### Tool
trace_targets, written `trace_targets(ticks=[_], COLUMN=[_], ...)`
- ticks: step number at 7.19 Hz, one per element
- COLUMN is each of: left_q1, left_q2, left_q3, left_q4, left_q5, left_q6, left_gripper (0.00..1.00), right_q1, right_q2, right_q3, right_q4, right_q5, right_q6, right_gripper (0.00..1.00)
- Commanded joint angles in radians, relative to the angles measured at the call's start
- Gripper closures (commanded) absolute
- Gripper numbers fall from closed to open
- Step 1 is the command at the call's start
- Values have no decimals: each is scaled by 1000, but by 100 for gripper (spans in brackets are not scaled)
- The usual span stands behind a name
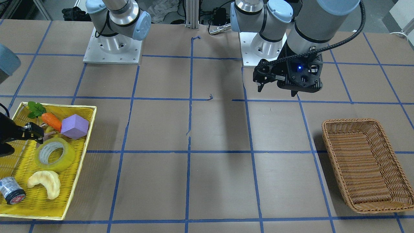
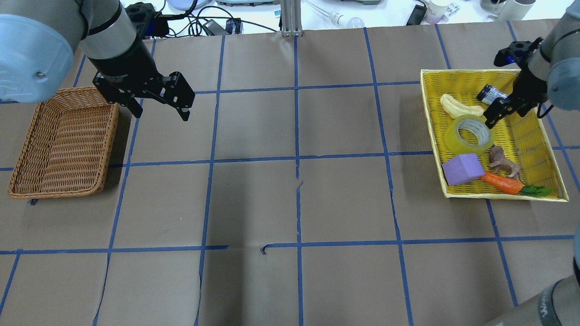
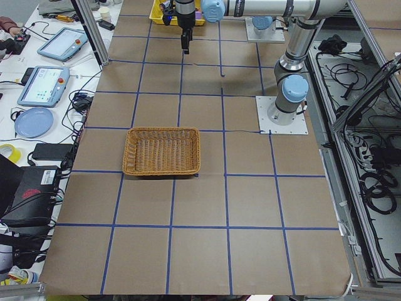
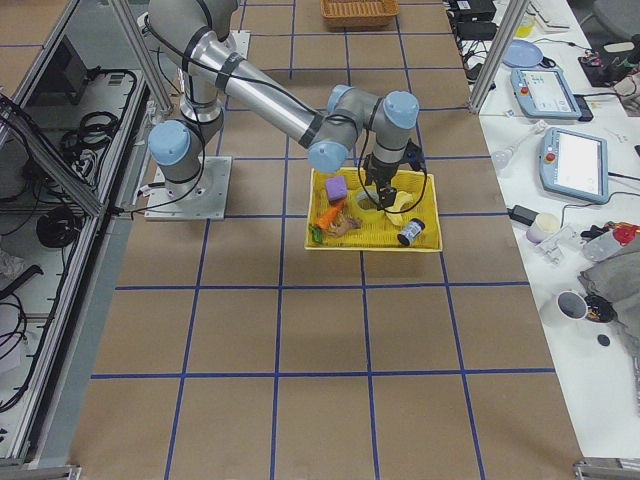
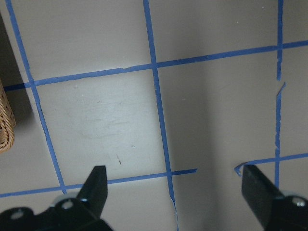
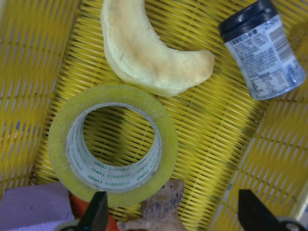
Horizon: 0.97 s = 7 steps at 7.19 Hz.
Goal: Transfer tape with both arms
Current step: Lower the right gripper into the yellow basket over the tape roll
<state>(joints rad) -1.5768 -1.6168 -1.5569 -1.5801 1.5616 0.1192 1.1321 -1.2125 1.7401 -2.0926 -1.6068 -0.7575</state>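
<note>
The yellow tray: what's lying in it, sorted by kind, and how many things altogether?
In the yellow tray:
food items: 2 (crescent bread, carrot)
tape roll: 1
black-lidded jar: 1
purple block: 1
brown animal figurine: 1
Total: 6

Robotics lab w/ blue-taped grid table (image 3: 250, 207), teach pendants (image 3: 42, 86), loose cables (image 3: 376, 182).

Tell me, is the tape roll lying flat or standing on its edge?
Lying flat. The tape rests in the yellow tray with its hole facing up; the mesh shows through its core.
</note>
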Motion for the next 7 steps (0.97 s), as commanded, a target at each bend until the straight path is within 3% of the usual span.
trace_targets(ticks=[1,3,4,5,7], left_q1=[0,0,1,1,1], left_q2=[-2,-2,-2,-2,0], left_q3=[0,0,0,0,-5], left_q4=[-1,0,0,0,2], left_q5=[0,-2,-2,-2,-2], left_q6=[0,0,0,-1,-1], left_gripper=[0,0,0,0,0], right_q1=[-8,-18,-25,-26,-26], right_q2=[63,83,100,100,100], right_q3=[30,16,6,7,6], right_q4=[-84,-87,-87,-87,-86], right_q5=[39,41,47,59,61], right_q6=[-2,6,12,15,58], right_gripper=[17,19,25,38,100])
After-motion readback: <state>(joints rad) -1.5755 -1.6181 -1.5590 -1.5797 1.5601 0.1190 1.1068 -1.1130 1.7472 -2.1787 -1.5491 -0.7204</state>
